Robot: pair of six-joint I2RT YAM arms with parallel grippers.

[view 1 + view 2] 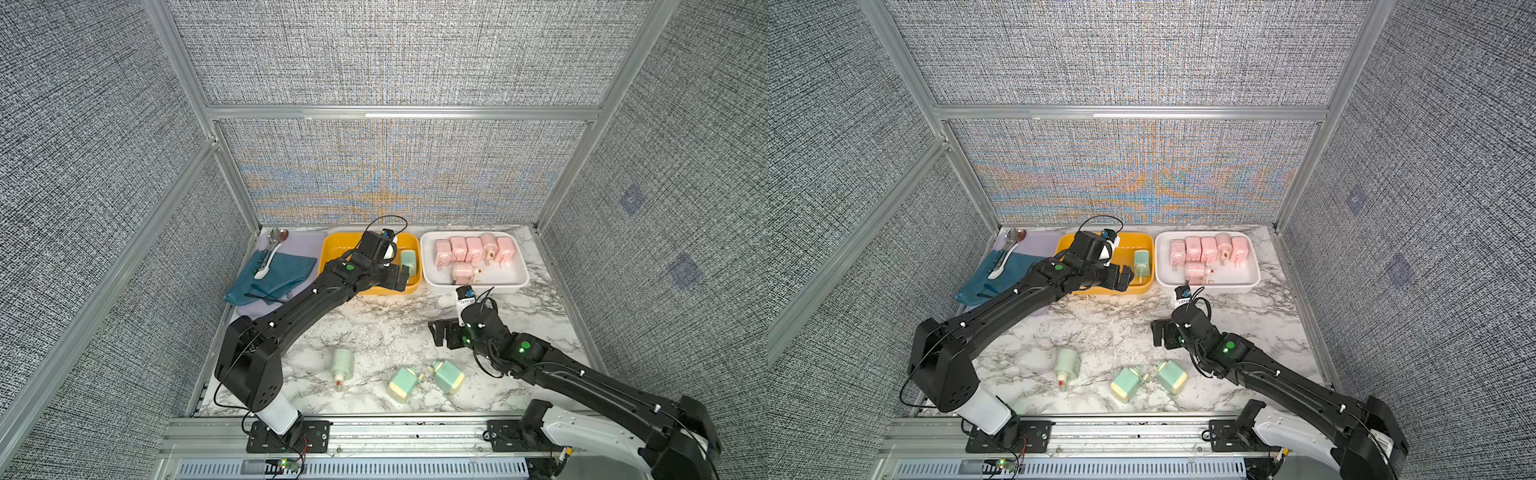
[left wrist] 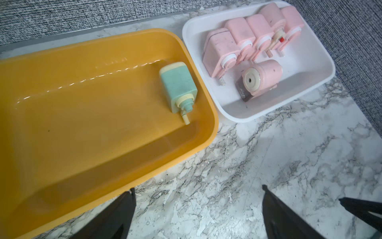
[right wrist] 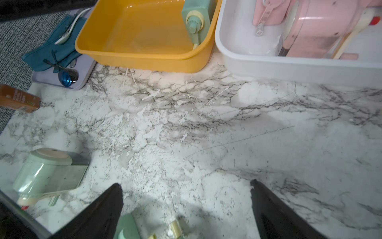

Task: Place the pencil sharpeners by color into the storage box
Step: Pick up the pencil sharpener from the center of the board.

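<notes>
A white, grey-veined marble-pattern tabletop carries everything. The black left arm reaches diagonally across it and, in both top views, hides the near corner of a pale lavender flat tray at far left and much of the yellow box beside it. The left gripper hangs over that box's near right corner, spread wide and empty. The right gripper hovers above bare marble just near of the white box, equally wide and empty.

Two storage boxes stand side by side along the far edge. The yellow rounded plastic box, in the middle, holds one mint-green pencil sharpener with cream ends against its right wall. The white rounded plastic box, to the right, holds six pastel pink pencil sharpeners: five in a row along the far side, and one on its side nearer.

On the tray lies a crumpled teal cloth. Three more green sharpeners lie loose on the near marble: one left, two close together right of it.

A brown jar lies at the left edge. One white spoon and several metal spoons rest on the cloth and tray.
</notes>
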